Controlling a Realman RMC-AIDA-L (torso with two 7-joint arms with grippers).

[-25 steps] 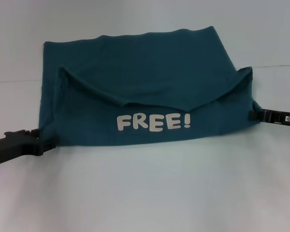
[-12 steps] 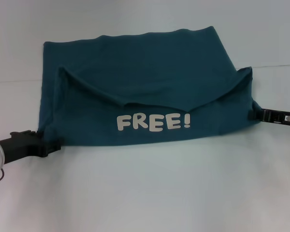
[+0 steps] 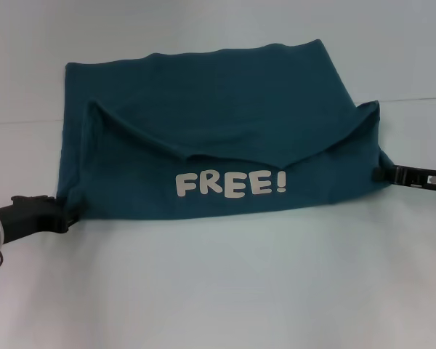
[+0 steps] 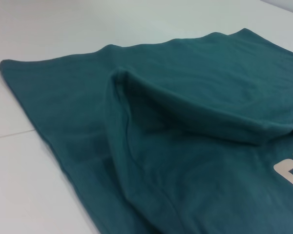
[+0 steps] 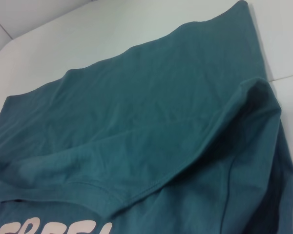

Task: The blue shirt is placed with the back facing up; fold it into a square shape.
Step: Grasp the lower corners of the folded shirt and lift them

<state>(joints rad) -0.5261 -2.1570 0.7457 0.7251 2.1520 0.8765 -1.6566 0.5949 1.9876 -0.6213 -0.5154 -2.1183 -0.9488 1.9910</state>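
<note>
Neither claw's fingertips can be made out: in the head view the left claw (image 3: 64, 217) ends at the lower-left corner of the blue shirt (image 3: 218, 138), its tips lost against or under the fabric, and the right claw (image 3: 381, 173) meets the cloth's right edge the same way. Whether either is clenched on the fabric or released cannot be told. Both wrist views show only cloth and no fingers at all.

The left arm comes in low from the left edge of the frame, lying nearly flat along the white surface (image 3: 225, 283), and is cut off there. The right arm reaches in level from the right edge, at mid height.

The shirt lies spread across the centre of the frame. Its lower part is folded up, showing the white "FREE!" lettering (image 3: 230, 184), with 2 corner flaps angling down toward the middle.
</note>
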